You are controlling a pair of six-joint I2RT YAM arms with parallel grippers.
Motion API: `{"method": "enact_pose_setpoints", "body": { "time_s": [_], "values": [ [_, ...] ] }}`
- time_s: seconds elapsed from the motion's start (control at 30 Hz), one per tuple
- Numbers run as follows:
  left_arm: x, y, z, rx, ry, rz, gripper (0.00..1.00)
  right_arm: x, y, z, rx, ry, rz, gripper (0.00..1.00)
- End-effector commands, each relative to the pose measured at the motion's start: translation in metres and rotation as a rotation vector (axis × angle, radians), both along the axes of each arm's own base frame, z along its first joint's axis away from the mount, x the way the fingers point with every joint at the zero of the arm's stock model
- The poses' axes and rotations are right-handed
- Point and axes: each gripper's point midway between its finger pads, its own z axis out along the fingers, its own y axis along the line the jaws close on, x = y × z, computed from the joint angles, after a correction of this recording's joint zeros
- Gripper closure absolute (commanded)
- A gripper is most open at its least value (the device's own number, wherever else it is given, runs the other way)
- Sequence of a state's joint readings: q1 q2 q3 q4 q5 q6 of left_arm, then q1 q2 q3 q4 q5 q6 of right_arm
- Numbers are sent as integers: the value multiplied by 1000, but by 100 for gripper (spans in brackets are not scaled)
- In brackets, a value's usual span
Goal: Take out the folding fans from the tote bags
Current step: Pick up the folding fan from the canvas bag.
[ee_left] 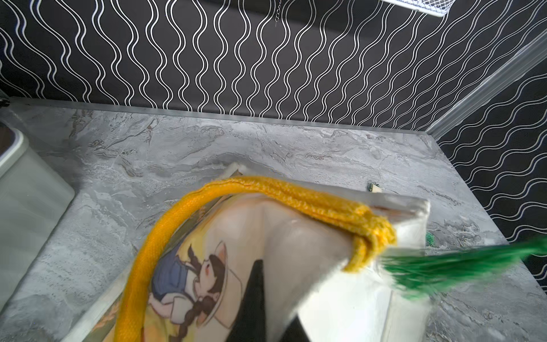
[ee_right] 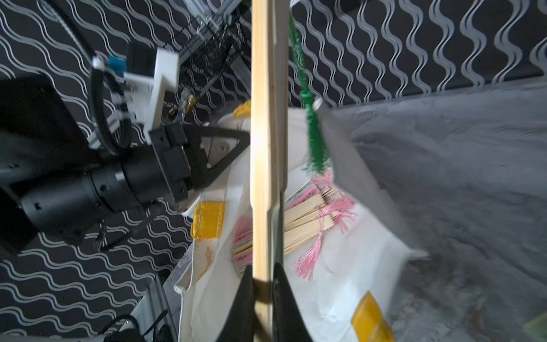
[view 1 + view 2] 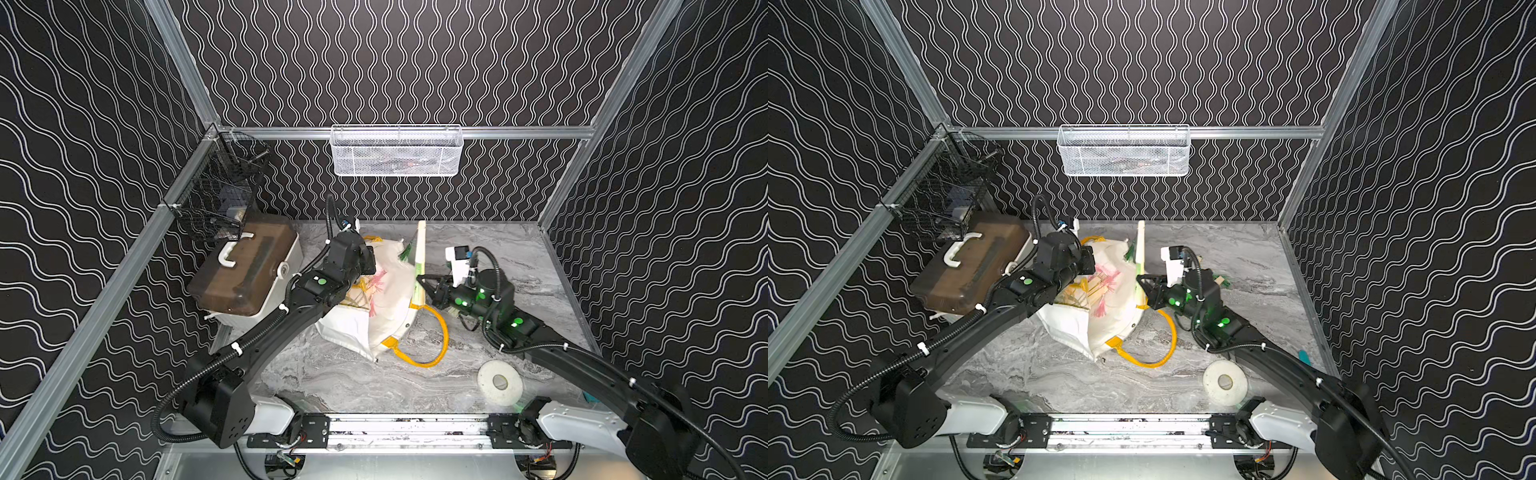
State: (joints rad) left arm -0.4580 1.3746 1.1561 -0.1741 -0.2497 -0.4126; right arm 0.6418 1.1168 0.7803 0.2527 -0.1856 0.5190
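two arms, matched pair. left arm [image 3: 266,332], right arm [image 3: 582,362]: black links, rounded joints, each on a white base housing [image 3: 272,415]. black shoulder block [image 3: 226,415], small round holes in its face. ribbed black hose [image 3: 168,398] along each, held by white ties [image 3: 237,350]. round green lights [image 3: 321,281] on the forearms. white camera bracket [image 3: 456,266] at the wrist, blue plug [image 2: 116,63]. left gripper [image 2: 242,138]: black triangular plates, silver inset, seemingly two small screws. bases on a silver rail [image 3: 407,428].

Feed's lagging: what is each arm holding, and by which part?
Right gripper pinches a fan near its lower end; left gripper pinches the tote at its rim.
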Motion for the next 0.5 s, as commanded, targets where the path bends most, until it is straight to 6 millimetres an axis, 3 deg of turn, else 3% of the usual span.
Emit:
{"method": "enact_pose_setpoints", "body": {
  "time_s": [0.0,0.17,0.47],
  "values": [
    [3,0,10,-20,-34,5,100,9,-32,8,17,36,-105,91],
    [3,0,11,-20,-37,4,100,32,-97,15,21,70,-301,91],
    [2,-1,13,-25,-37,-7,100,66,-207,-35,12,290,-667,92]
  ]
}}
